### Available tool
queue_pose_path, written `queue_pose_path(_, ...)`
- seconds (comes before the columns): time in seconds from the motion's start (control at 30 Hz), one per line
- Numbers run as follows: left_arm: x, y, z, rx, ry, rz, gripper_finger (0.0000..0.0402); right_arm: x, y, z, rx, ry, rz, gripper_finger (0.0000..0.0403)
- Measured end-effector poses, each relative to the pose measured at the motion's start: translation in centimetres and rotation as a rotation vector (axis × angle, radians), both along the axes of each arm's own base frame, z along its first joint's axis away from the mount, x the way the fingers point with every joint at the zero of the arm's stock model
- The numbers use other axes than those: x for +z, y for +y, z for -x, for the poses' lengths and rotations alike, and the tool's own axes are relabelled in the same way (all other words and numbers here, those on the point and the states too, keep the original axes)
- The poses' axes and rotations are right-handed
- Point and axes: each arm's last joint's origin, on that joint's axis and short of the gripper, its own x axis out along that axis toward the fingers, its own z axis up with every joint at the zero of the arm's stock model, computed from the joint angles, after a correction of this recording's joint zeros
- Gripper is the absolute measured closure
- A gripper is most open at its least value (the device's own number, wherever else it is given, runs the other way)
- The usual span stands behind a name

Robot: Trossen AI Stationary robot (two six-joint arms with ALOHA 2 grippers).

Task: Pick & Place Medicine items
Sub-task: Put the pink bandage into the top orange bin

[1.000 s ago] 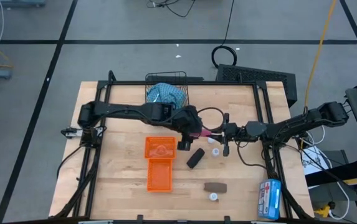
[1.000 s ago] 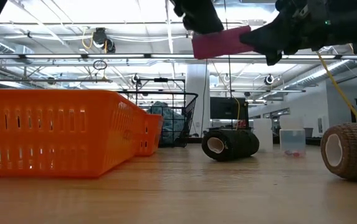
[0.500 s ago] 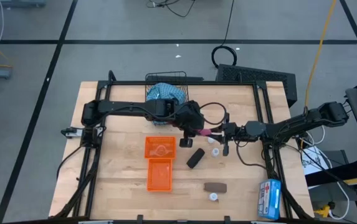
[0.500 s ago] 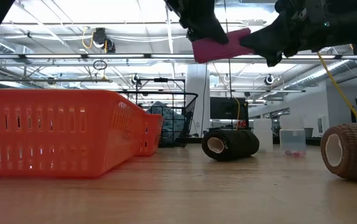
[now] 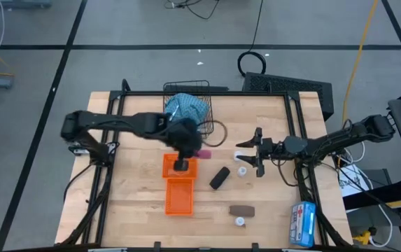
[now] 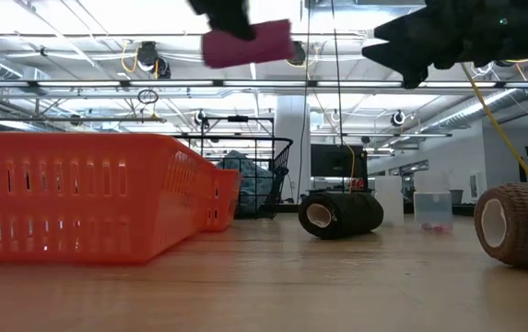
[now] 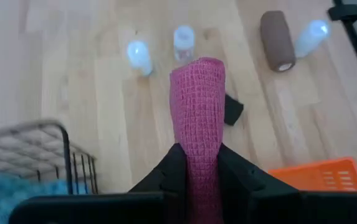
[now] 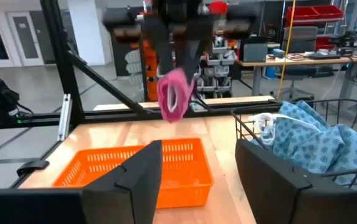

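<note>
Left wrist view showed the left gripper clamped on the pink oblong roll of woven bandage, carried in the air over the wooden table, just beside the near end of the orange slotted plastic basket. The right gripper hovered well apart to the other side, its fingers spread and empty. I judged the main risk was a release short of the basket wall, because the roll jutted forward past the fingers and could strike the rim and tumble onto the table. A wide swing could also catch the black wire basket holding the blue patterned cloth pouch, which stood close behind. Room looked open toward the basket; the black oblong roll, the brown bar and the small white vials lay clear.
</note>
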Motion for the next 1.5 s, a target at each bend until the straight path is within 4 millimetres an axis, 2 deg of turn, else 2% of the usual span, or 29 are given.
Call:
queue_pose_path(0.23, -5.5, -1.2, 4.2, 0.064, -0.012, 0.001, 0.0345, -0.3, -0.1, 0.7, 0.000, -0.011, 0.002, 0.0218)
queue_pose_path(0.43, -10.1, -0.8, 5.9, 0.138, 0.039, 0.004, 0.0345, -0.3, -0.1, 0.8, -0.007, -0.017, 0.004, 0.0222)
queue_pose_path(0.6, -12.6, -0.4, 6.5, 0.153, 0.019, 0.024, 0.0345, -0.4, -0.1, 0.7, -0.008, -0.015, 0.005, 0.0225)
queue_pose_path(0.8, -14.3, -0.2, 7.2, 0.141, 0.011, 0.033, 0.0345, -0.4, -0.1, 0.7, -0.009, -0.012, 0.006, 0.0227)
queue_pose_path(1.13, -15.2, -0.1, 7.2, 0.123, 0.032, -0.010, 0.0343, -0.4, -0.1, 0.7, -0.009, -0.012, 0.024, 0.0231)
queue_pose_path(1.5, -15.3, 0.2, 7.2, 0.171, 0.027, -0.100, 0.0224, -0.6, -0.2, 0.8, -0.009, -0.011, 0.024, 0.0232)
